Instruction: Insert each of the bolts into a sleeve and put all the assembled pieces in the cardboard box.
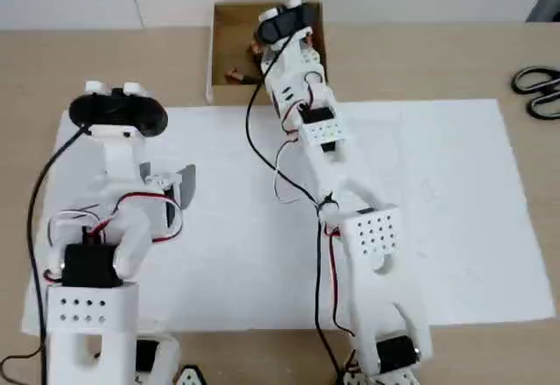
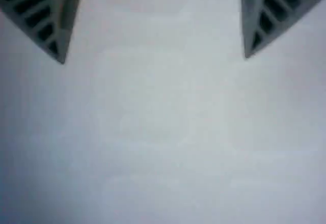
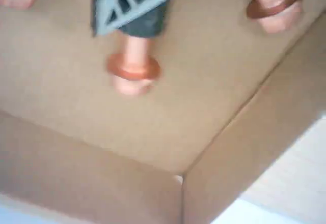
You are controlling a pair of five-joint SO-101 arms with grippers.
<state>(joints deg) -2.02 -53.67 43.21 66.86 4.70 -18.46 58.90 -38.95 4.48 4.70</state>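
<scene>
The right jaws, gripping a sleeved bolt (image 3: 133, 63) low inside the cardboard box (image 3: 76, 183), should release it gently; the left jaws gape empty.

The cardboard box (image 3: 214, 86) is plain brown board, matt and faintly fibrous, with raw folded edges. The bolts (image 3: 133, 71) in it look like copper-toned metal with a soft satin sheen on the flanges. The sleeve (image 3: 147, 25) is dark and dull, like rubber or matt plastic. The left fingers (image 2: 41, 15) are grey matt plastic with ribbed, slotted faces. A white paper sheet (image 1: 437, 192), matt and slightly wrinkled, covers the counter (image 1: 420, 61), which has a smooth, pale wood-look finish. Both arms (image 1: 376, 236) are white matt plastic. At the far right, the scissors (image 1: 538, 87) have black, slightly glossy plastic handles.
</scene>
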